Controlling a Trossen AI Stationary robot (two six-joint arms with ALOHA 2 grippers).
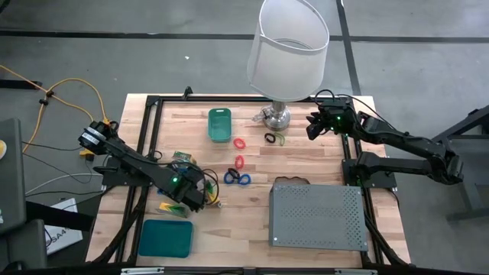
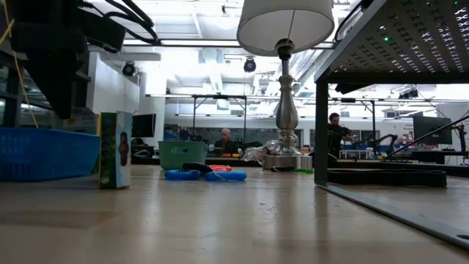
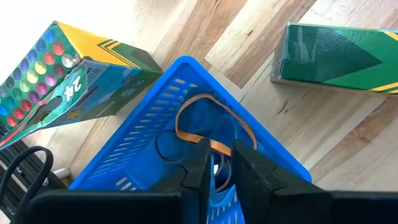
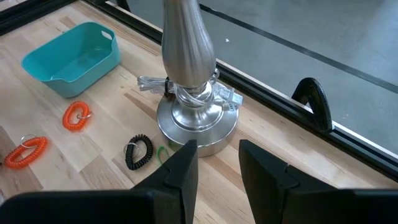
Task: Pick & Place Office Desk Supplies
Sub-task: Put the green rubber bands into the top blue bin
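— While the left arm reaches out from the table's side, where is its gripper [image 3: 217, 165]?

— Right over the blue basket [image 3: 149, 118], pointing down into it. Its two dark fingers stand a narrow slit apart, nothing pinched between them. A tan loop [image 3: 211, 121] lies in the basket just beyond the fingertips, with a thin dark ring [image 3: 168, 146] beside it.

— And the right arm?

— It stretches along the far edge toward the lamp [image 4: 189, 74], its gripper [image 4: 217, 162] hovering near the chrome base, fingers clearly apart and empty.

— What sits by that lamp?

— A black coiled loop [image 4: 138, 152] lies just in front of the base, with a sliver of green touching it. Two orange-red coils [image 4: 76, 116] rest farther from the lamp, toward the teal tub [image 4: 71, 59]. From above, blue loops [image 1: 237, 178] lie well apart from the lamp, nearer the basket.

— Anything readable?

— One yellow-and-green box [image 3: 68, 78] touching the basket shows "24" among coloured dots. Another green-and-yellow box [image 3: 339, 59] lies near the basket's other side; I can't read anything on it.

— The grey perforated box [image 1: 317, 218]?

— Flat on the table, well apart from the lamp.
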